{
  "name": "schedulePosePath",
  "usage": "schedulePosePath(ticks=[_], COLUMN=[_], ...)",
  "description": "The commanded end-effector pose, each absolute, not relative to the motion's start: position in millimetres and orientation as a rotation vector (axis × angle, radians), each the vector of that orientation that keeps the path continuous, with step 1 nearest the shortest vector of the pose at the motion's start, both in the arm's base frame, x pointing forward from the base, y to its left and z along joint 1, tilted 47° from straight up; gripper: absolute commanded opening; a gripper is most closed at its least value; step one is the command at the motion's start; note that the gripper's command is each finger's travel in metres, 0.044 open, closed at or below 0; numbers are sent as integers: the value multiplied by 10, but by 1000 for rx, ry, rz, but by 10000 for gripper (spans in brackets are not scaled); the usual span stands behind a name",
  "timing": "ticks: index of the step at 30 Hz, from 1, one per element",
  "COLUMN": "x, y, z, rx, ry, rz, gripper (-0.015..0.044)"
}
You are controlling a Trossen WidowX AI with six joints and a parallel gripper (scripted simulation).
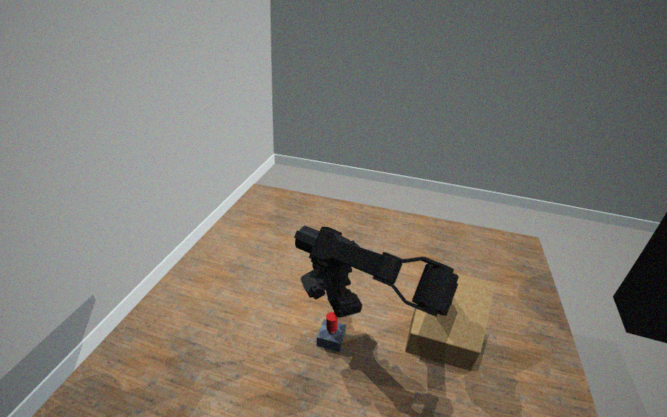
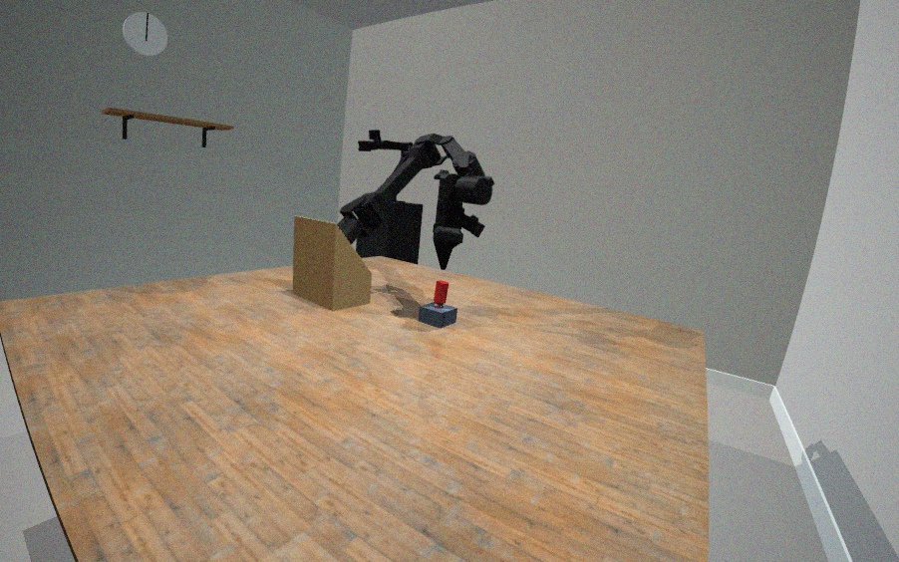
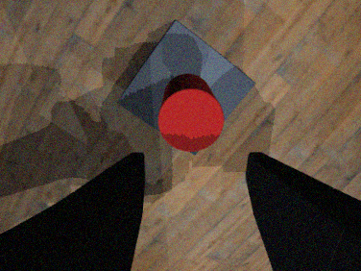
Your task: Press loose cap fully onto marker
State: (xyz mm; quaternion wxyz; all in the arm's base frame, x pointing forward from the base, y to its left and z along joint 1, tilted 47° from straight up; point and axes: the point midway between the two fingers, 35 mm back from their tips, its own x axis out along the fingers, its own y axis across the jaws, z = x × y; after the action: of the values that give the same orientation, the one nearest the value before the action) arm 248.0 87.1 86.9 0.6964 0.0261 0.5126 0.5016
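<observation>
end effector: the gripper is open, fingers apart with nothing between them. in the exterior view its tips point down. the arm reaches over from beyond the block and bends down at the wrist.

below the gripper, apart from the tips: the red cap sits upright on the marker in the holder block. in the wrist view its round top lies ahead of the gap between the two black fingertips, touching neither. the marker body is almost wholly hidden; only a small dark and pale band shows at the foot of the cap in the exterior view. whether the cap is clicked fully on cannot be told.

under the cap: the blue-grey holder block, flat on the wooden table. shadows fall across its top face.

farther out, to one side of the gripper and near the arm's lower links: a tan block with a sloping face, standing on the table, well apart from the holder block. beyond the gripper, past the table: a black box-like form. farthest off, high on the wall: a wooden shelf on two brackets, with a pale round disc above it.
</observation>
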Motion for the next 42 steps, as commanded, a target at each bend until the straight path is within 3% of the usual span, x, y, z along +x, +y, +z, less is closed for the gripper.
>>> schedulePosePath(ticks=[1, 4, 42], x=[2500, 2501, 2491], y=[906, 910, 1162], z=[858, 856, 622], rx=[500, 546, 547], ry=[1426, 1452, 1452], rz=[761, 720, 721], gripper=[72, 0, 0])
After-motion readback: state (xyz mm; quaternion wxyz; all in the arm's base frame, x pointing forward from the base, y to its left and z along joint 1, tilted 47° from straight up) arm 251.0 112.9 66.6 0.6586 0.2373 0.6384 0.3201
